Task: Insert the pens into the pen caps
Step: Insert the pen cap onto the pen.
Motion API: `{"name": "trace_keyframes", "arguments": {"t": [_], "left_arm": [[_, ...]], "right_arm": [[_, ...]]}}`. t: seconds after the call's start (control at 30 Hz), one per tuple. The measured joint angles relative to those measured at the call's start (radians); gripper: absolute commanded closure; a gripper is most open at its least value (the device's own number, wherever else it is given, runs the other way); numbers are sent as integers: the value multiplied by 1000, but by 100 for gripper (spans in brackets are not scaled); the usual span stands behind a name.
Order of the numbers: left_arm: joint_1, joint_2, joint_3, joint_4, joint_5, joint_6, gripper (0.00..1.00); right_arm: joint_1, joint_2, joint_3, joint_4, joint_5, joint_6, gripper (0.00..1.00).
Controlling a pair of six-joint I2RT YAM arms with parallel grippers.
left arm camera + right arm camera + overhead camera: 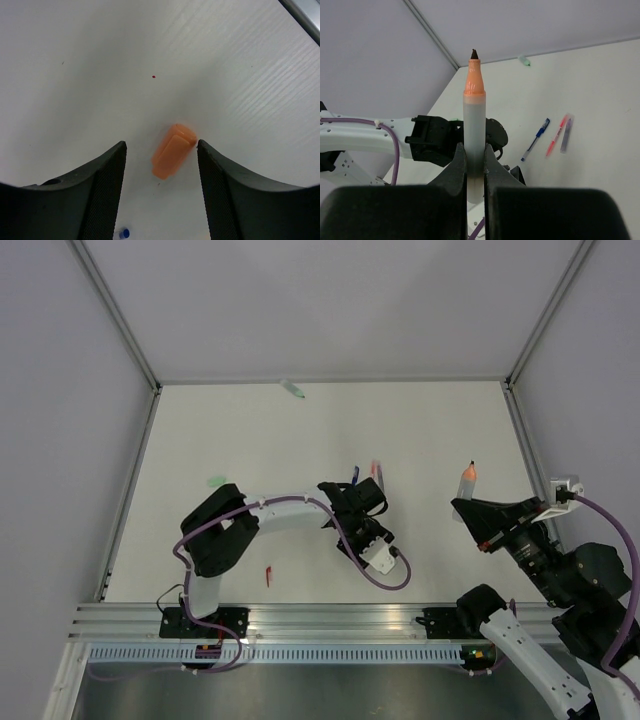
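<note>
Orange cap [172, 152], single, inside released left end effector [161, 146]; right end effector [474, 151] grasping one pen [474, 107].

white arm links [286, 517], black joints [215, 528], purple cables [383, 586], curved black fingers [106, 196] with textured pads

Table [300, 440] seen from overhead, viewed closely downward from the left wrist, left arm [355, 141] shared by right-wrist and overhead views.
</note>
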Motion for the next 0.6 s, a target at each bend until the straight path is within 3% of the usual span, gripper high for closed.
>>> {"name": "trace_keyframes", "arguments": {"t": [0.6], "left_arm": [[0,106,128,-153,-7,34,48]], "right_arm": [[16,-24,7,-15,-28,-3,100]]}}
